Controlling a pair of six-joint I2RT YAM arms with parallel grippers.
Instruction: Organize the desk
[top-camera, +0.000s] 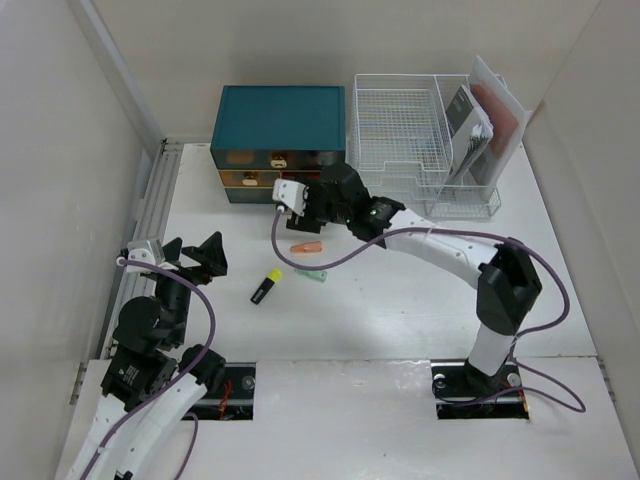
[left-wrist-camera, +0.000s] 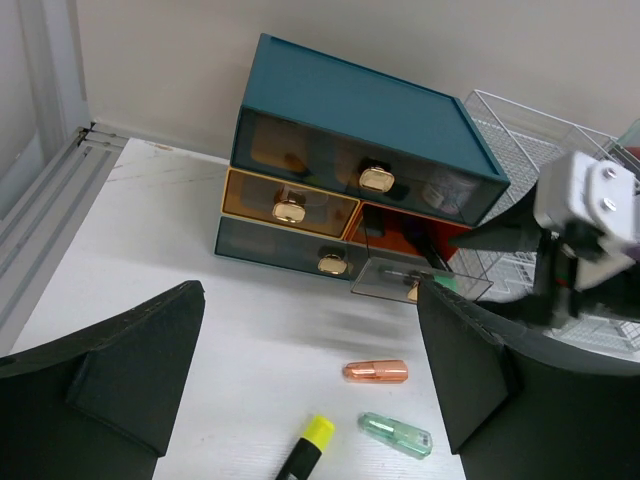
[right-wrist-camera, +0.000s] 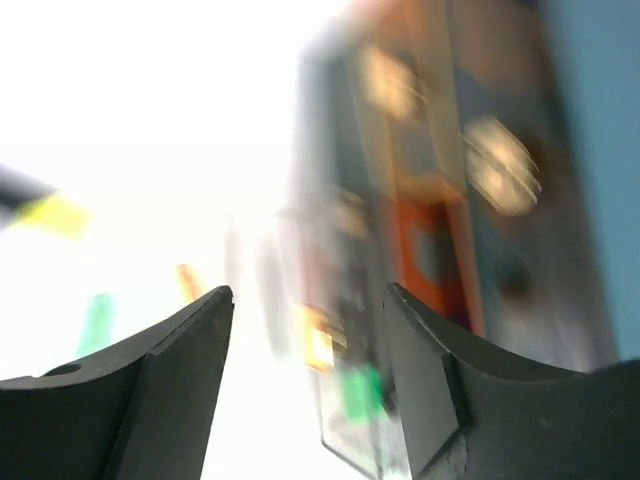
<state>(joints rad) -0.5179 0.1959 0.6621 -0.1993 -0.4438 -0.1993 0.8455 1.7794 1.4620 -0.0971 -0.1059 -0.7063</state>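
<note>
The white desk (top-camera: 420, 300) carries a yellow-capped black highlighter (top-camera: 265, 287), a copper capsule-shaped piece (top-camera: 306, 247) and a clear green piece (top-camera: 314, 275) near its middle. All three show in the left wrist view: highlighter (left-wrist-camera: 308, 445), copper piece (left-wrist-camera: 375, 372), green piece (left-wrist-camera: 396, 433). My left gripper (top-camera: 200, 255) is open and empty at the desk's left side, facing them. My right gripper (top-camera: 303, 215) is open at the front of the teal drawer box (top-camera: 280, 115). A clear drawer (left-wrist-camera: 420, 280) stands pulled out, its gold knob (right-wrist-camera: 320, 345) beyond my right fingertips; that view is blurred.
A white wire-mesh tray rack (top-camera: 400, 120) stands at the back right with papers leaning in its right compartment (top-camera: 480, 125). The drawer box has several drawers with gold knobs (left-wrist-camera: 375, 178). An aluminium rail (top-camera: 145, 225) runs along the left edge.
</note>
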